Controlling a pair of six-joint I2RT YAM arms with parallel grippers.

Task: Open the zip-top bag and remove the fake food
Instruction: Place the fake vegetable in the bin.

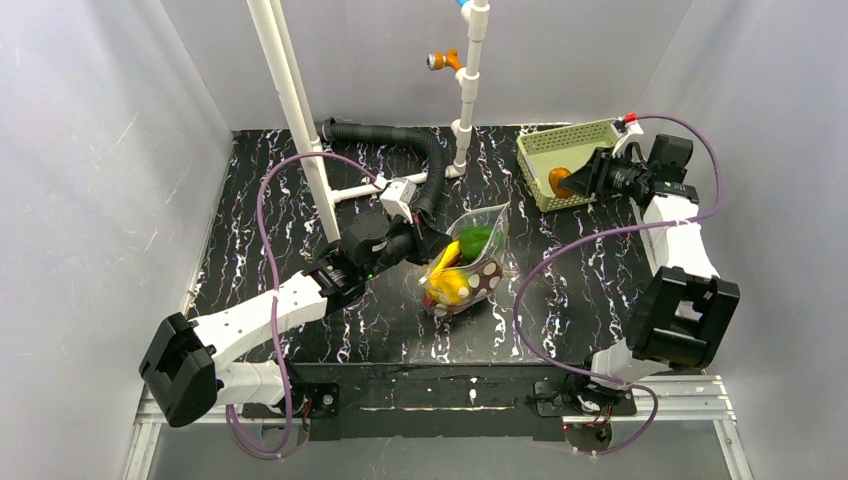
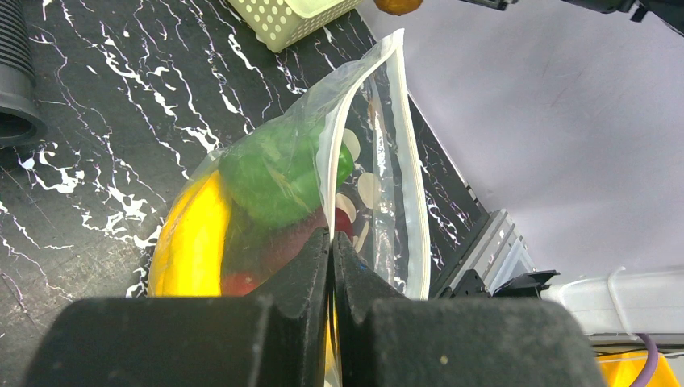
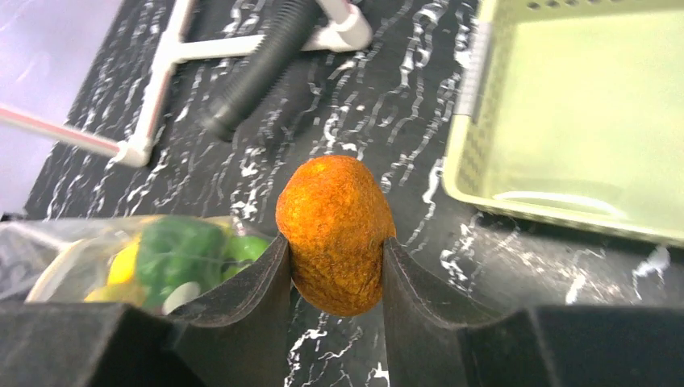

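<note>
- The right gripper (image 1: pixel 588 180) is clamped on the orange-brown piece (image 3: pixel 335 230), just short of the green basket (image 3: pixel 581 105) rim (per the wrist view): carry it over the basket floor before releasing.
- The left gripper (image 2: pixel 331 239) pinches the zip-top bag (image 2: pixel 391 169) lip on the table; the other fake food (image 2: pixel 274 173) sits inside, so hold it steady.

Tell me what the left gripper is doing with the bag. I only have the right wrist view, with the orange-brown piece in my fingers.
Observer: The left gripper is shut on the zip-top bag, pinching one side of its rim.
Operator: Is the mouth open?
Observer: Yes. The left wrist view shows the two zipper strips spread apart.
Operator: What lies by the green pepper?
Observer: A banana lies against the green pepper, with a red piece below them.
</note>
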